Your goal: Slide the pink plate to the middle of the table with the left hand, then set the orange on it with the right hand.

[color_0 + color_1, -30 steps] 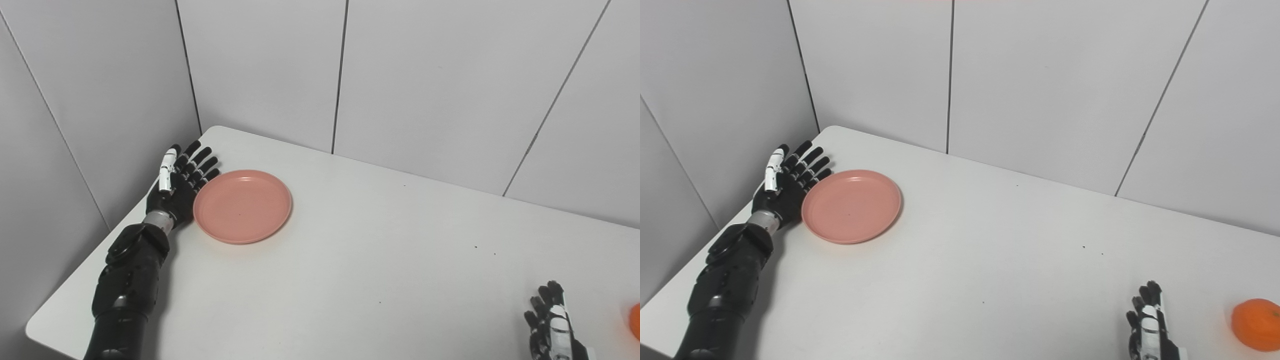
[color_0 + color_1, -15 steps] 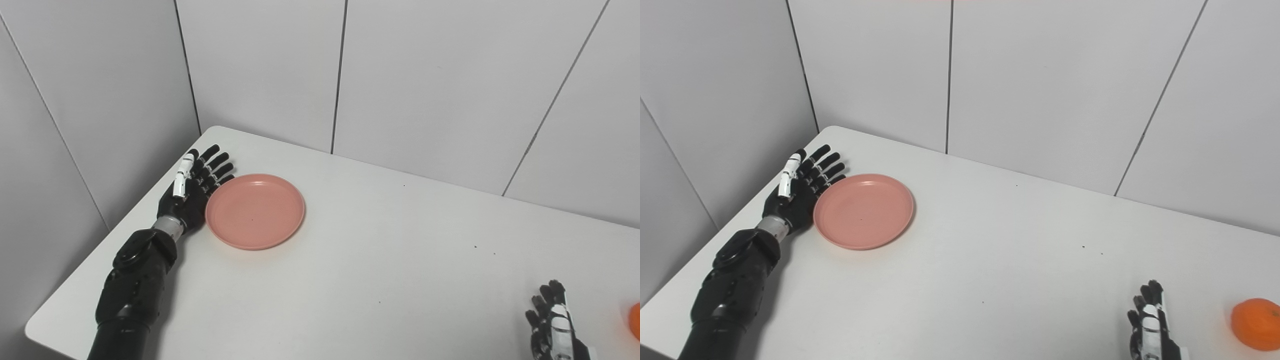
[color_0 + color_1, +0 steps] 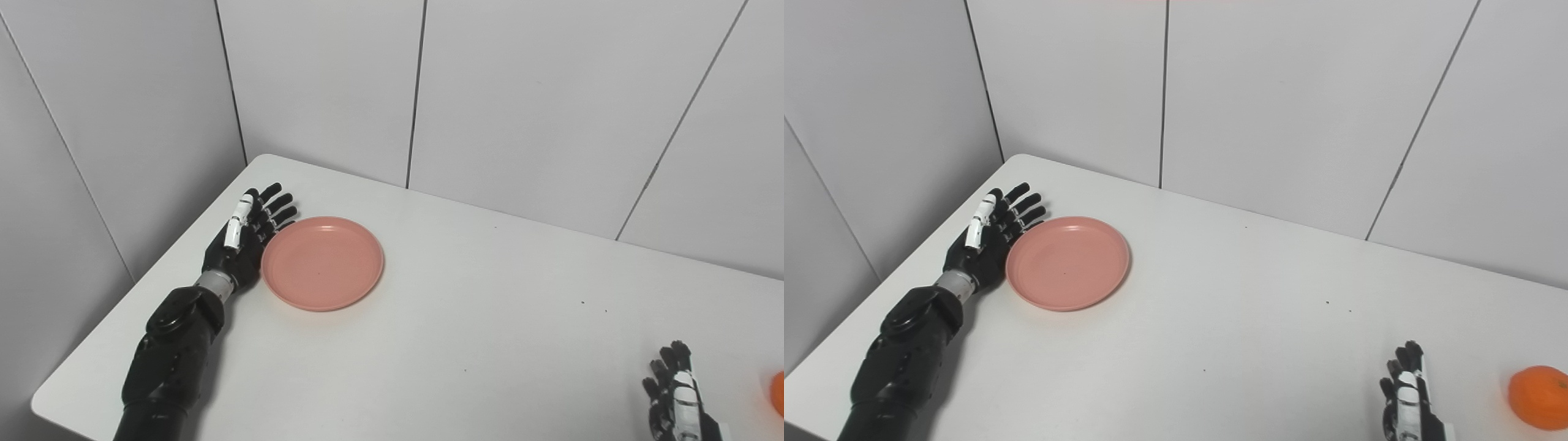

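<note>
The round pink plate (image 3: pixel 323 262) lies flat on the white table (image 3: pixel 465 318), left of the middle. My left hand (image 3: pixel 248 239) stands open on edge with its palm pressed against the plate's left rim, fingers stretched out and pointing away from me. At the bottom right my right hand (image 3: pixel 1407 398) rests open on the table, partly cut off by the picture's edge. The orange (image 3: pixel 1538 397) sits on the table a short way to the right of that hand, apart from it.
Grey panel walls (image 3: pixel 520 104) close off the table at the back and on the left. The table's left edge (image 3: pixel 92 343) runs close beside my left forearm. A few dark specks mark the tabletop.
My left hand has pushed the pink plate to the right, toward the table's middle, staying against its rim. The right hand and the orange have not moved.
</note>
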You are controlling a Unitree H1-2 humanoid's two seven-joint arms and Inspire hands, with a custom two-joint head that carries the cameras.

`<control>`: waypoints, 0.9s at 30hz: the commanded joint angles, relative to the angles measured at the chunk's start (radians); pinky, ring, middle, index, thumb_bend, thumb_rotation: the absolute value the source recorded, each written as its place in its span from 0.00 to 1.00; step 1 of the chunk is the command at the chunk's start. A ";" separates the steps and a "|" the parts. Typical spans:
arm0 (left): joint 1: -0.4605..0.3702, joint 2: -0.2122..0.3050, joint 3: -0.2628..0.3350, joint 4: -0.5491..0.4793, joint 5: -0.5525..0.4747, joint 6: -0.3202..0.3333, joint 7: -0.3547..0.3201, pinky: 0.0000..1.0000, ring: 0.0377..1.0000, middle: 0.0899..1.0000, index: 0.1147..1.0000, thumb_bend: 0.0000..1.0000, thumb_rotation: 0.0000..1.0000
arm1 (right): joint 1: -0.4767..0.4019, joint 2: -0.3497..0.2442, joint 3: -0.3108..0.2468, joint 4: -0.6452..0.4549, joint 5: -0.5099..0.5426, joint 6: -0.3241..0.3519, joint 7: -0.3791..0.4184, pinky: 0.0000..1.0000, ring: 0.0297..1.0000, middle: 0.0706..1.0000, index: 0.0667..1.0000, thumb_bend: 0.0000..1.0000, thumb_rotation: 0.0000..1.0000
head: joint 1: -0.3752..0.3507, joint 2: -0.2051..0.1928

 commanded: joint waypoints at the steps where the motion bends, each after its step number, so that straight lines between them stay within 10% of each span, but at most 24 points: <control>1: -0.005 -0.008 -0.004 -0.033 0.010 0.003 0.017 0.87 0.88 0.88 0.86 0.37 1.00 | -0.016 0.005 0.000 -0.037 0.006 -0.004 0.001 1.00 1.00 1.00 1.00 0.11 1.00 | 0.000 0.001; 27: -0.025 -0.092 -0.041 -0.130 -0.003 0.058 0.055 0.86 0.88 0.88 0.85 0.36 1.00 | -0.016 0.010 -0.001 -0.027 0.010 -0.021 0.000 1.00 1.00 1.00 1.00 0.11 1.00 | -0.009 0.008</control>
